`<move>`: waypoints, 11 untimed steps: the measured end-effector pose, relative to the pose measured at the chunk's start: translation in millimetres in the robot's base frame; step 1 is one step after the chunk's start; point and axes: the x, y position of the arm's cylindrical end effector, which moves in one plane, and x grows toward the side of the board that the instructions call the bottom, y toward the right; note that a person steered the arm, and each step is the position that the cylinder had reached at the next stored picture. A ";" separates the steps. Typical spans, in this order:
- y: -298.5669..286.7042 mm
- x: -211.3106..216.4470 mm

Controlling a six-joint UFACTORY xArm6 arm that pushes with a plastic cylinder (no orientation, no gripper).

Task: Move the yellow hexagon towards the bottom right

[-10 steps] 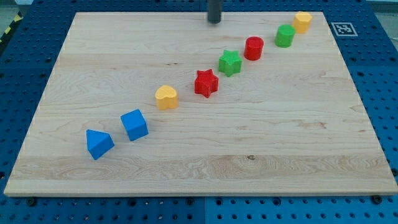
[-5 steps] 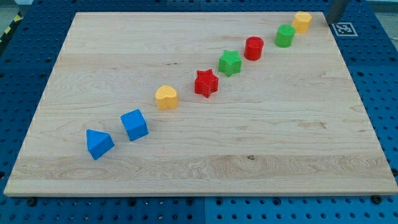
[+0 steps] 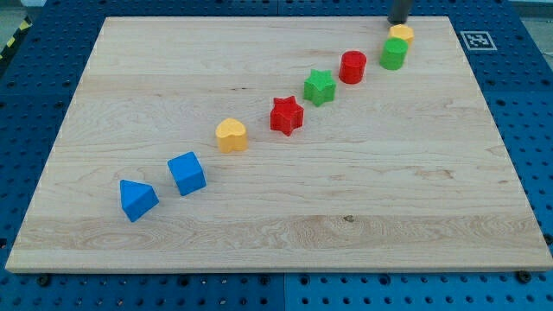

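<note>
The yellow hexagon (image 3: 401, 34) sits near the wooden board's (image 3: 389, 190) top right corner. It touches the top edge of the green cylinder (image 3: 394, 53). My tip (image 3: 399, 22) is right at the hexagon's top side, against it. A diagonal row runs down to the view's left: red cylinder (image 3: 352, 66), green star (image 3: 319, 87), red star (image 3: 287, 116), yellow heart (image 3: 231, 135), blue cube (image 3: 187, 173), blue triangular block (image 3: 137, 199).
A black-and-white marker tag (image 3: 474, 40) lies just outside the board's top right corner. A blue perforated table (image 3: 536, 104) surrounds the board on all sides.
My tip swung from the top centre to the top right corner, then back left onto the yellow hexagon. The hexagon slid left and slightly down, against the green cylinder.
</note>
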 end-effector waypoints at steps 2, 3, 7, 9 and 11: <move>-19.6 26.7; 7.6 62.9; 75.1 92.9; 66.6 220.3; 57.5 241.0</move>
